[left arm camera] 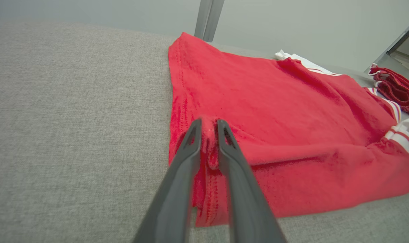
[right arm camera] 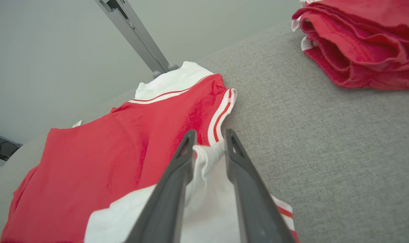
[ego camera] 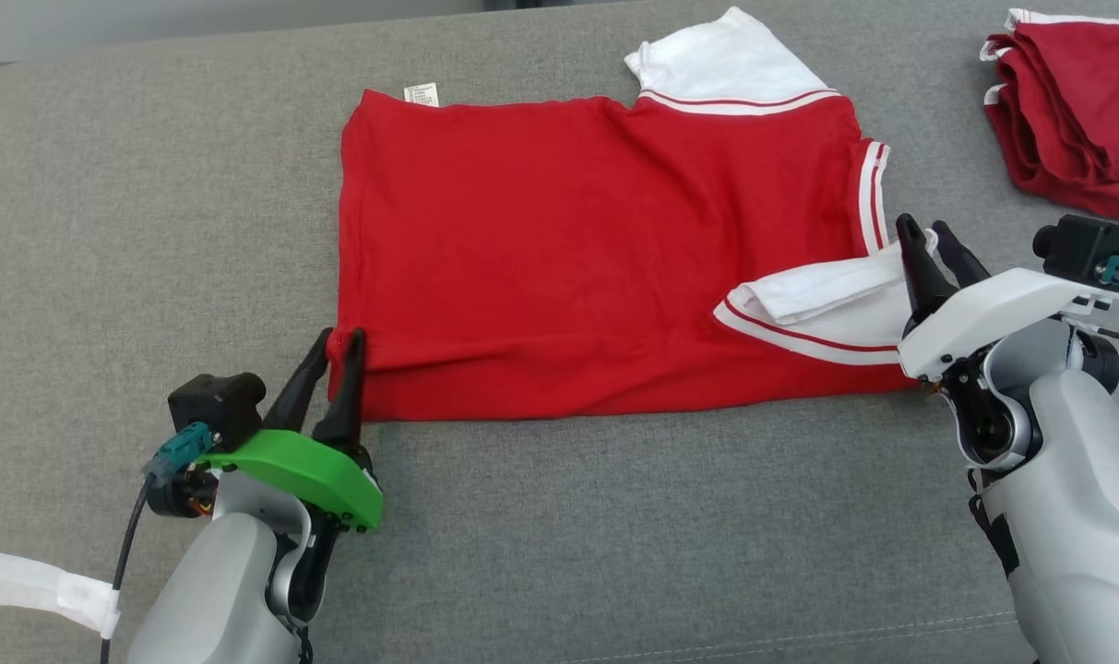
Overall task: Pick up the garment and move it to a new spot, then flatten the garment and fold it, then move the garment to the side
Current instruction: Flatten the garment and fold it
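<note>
The garment [ego camera: 568, 240] is a red shirt with white, red-striped sleeves, lying folded on the grey fabric surface [ego camera: 614, 535]. My left gripper [ego camera: 339, 343] is at its near left corner. In the left wrist view the fingers of the left gripper [left arm camera: 209, 125] stand slightly parted, with a small bunch of the red garment [left arm camera: 275, 118] still standing between the tips. My right gripper [ego camera: 928, 231] is at the near right white sleeve. In the right wrist view the right gripper [right arm camera: 209, 138] is open, with white sleeve cloth of the garment [right arm camera: 106, 158] loose between the fingers.
A pile of folded red garments [ego camera: 1076, 111] lies at the far right, also seen as the pile [left arm camera: 396, 91] and the pile [right arm camera: 359, 44]. A grey metal post [right arm camera: 137, 37] stands behind the surface. Bare grey surface runs along the front and left.
</note>
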